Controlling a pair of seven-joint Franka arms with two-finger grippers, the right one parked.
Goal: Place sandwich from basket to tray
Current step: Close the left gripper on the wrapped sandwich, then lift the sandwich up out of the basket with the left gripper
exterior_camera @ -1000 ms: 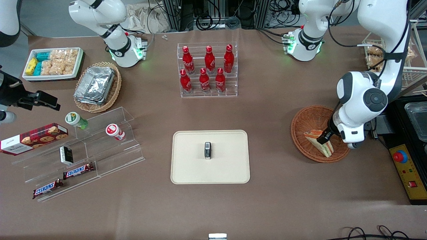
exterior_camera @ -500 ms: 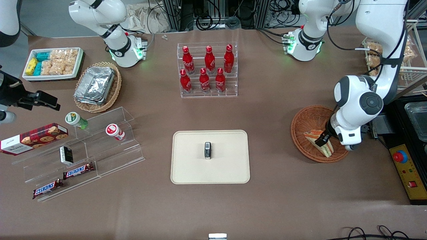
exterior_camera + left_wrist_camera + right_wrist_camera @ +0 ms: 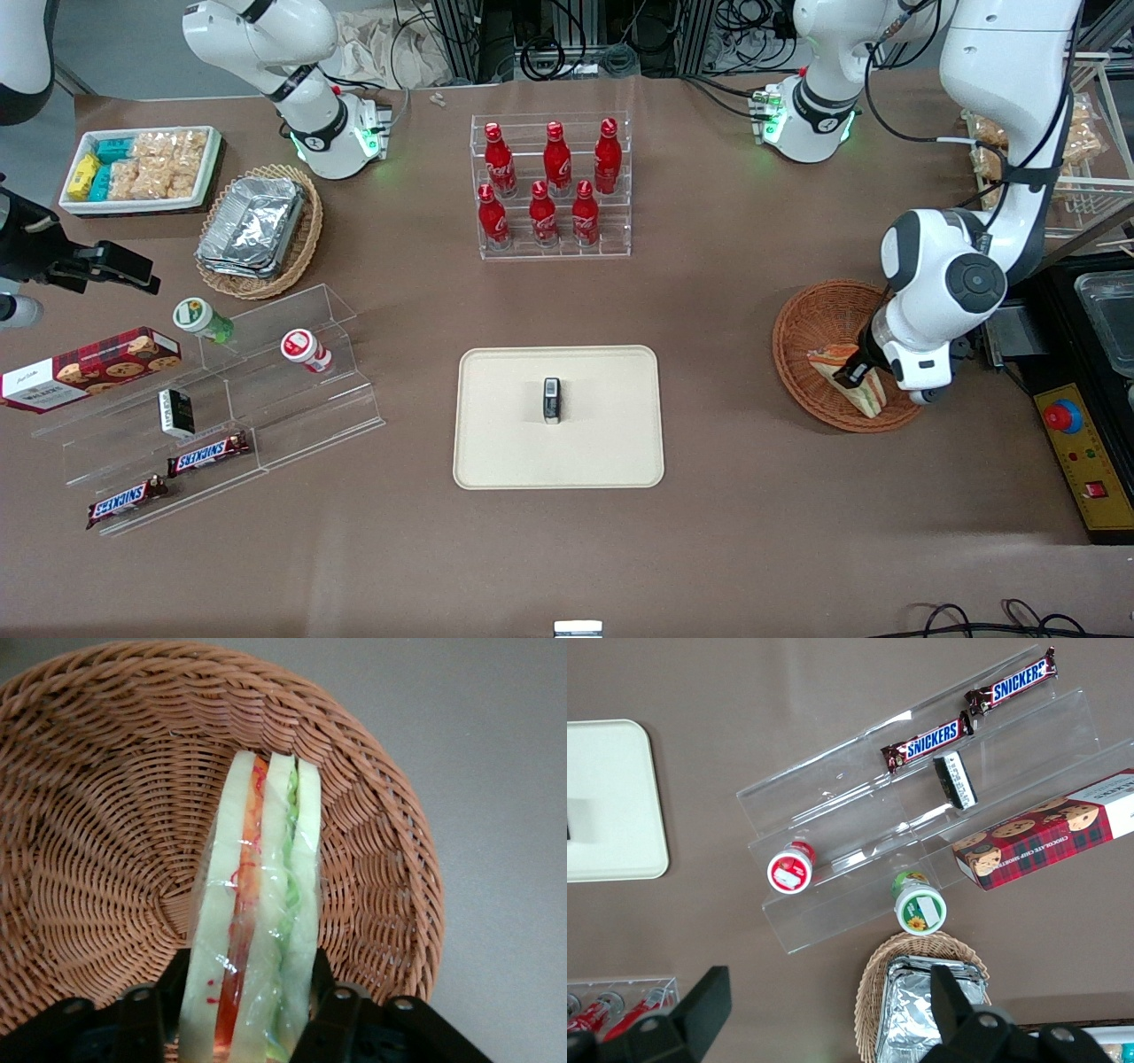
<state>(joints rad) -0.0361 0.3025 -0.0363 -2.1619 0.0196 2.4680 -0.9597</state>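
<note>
The sandwich (image 3: 831, 361) stands on edge in the reddish-brown wicker basket (image 3: 815, 319), toward the working arm's end of the table. My left gripper (image 3: 855, 372) is down in the basket, shut on the sandwich. In the left wrist view the black fingers (image 3: 321, 979) press both bread faces of the wrapped sandwich (image 3: 266, 868), with the gripper (image 3: 248, 988) over the basket's weave (image 3: 106, 815). The cream tray (image 3: 602, 452) lies at the table's middle with a small black object (image 3: 551, 400) on it. A corner of the tray also shows in the right wrist view (image 3: 611, 815).
A clear rack of red bottles (image 3: 554, 186) stands farther from the front camera than the tray. A stepped acrylic stand with snack bars and cups (image 3: 221, 390), a tan basket of foil containers (image 3: 259, 229) and a white snack bin (image 3: 142, 168) lie toward the parked arm's end. A control box (image 3: 1076, 443) sits beside the basket.
The left arm's elbow and wrist have shifted a little downward. The gripper is now on the sandwich, which has barely moved.
</note>
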